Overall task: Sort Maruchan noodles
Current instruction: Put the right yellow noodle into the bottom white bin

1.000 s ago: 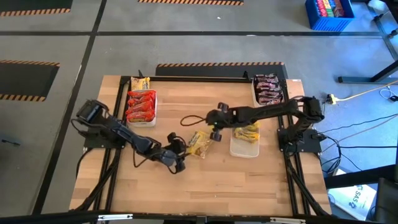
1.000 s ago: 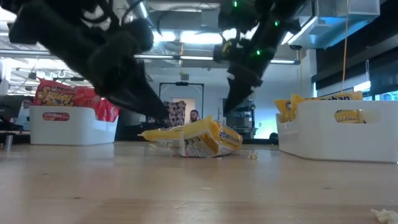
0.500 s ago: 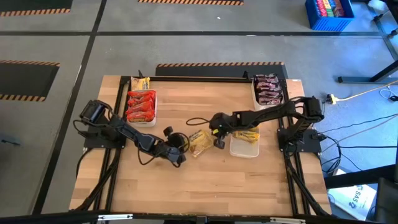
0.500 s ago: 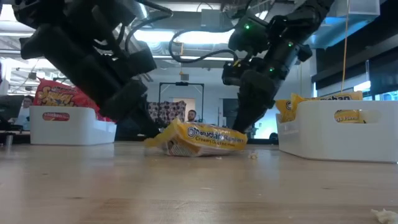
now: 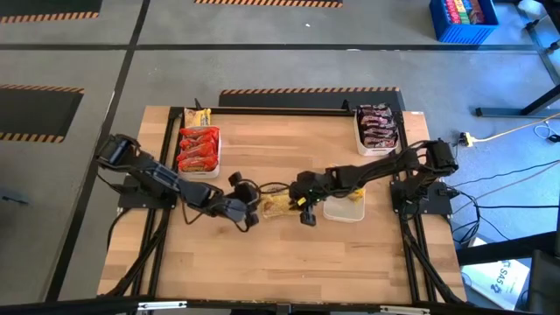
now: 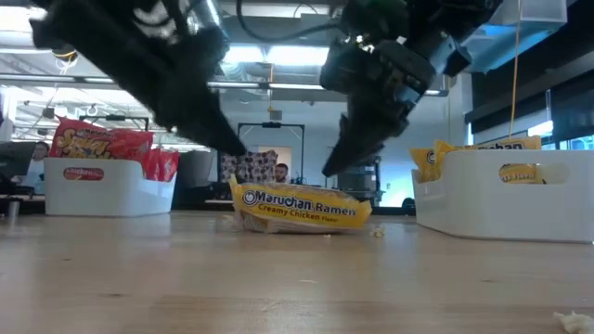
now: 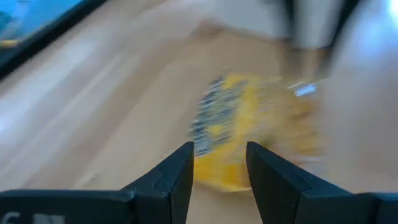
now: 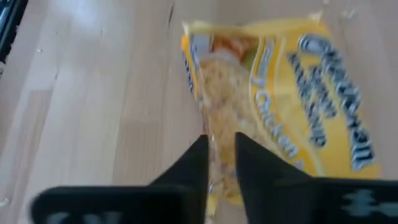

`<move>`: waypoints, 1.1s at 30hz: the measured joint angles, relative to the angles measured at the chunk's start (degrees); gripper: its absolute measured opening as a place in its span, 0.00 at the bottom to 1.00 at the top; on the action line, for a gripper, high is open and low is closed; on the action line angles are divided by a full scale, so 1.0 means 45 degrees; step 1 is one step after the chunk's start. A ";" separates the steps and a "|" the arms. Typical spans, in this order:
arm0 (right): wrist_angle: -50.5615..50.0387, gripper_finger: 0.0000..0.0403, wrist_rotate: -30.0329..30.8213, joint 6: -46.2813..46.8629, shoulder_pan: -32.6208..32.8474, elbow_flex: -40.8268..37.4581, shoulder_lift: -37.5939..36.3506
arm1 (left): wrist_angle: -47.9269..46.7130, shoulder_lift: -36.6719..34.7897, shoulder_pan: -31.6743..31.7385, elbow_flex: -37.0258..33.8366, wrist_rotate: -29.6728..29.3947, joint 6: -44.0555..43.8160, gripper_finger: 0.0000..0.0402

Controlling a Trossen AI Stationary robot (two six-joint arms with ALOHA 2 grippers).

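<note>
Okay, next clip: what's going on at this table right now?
Two robot arms are sorting ramen packets into white trays. One yellow packet lies flat on the table between them. The right gripper is at its right end, fingers slightly apart, apparently not gripping it. The left gripper sits just to its left, fingers apart, holding nothing. Red packets fill the left tray, dark packets the far right tray, and yellow ones sit in the near right tray.

Yellow packet [image 5: 278,205] hemmed between both grippers; front table [image 5: 297,262] bare.
</note>
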 joint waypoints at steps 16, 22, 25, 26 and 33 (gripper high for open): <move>-0.2032 0.80 0.1993 -0.0631 -0.1438 0.2175 0.0000 | 0.5022 0.2620 -0.0514 0.0000 0.1554 0.0338 0.35; -0.1964 0.83 0.0722 -0.0748 -0.2605 0.2175 0.0000 | 0.5504 0.3874 -0.0168 0.0031 0.1795 0.0310 0.35; -0.1877 0.81 0.0242 -0.0683 -0.2932 0.2176 0.0091 | 0.5791 0.4201 -0.0109 0.0053 0.1836 0.0309 0.35; -0.1735 0.81 0.0083 -0.0552 -0.2991 0.2188 0.0186 | 0.5784 0.4255 -0.0109 0.0030 0.1892 0.0375 0.35; -0.1298 0.79 -0.1225 -0.0119 -0.3225 0.2171 0.1499 | 0.5849 0.4266 -0.0133 0.0019 0.1988 0.0587 0.35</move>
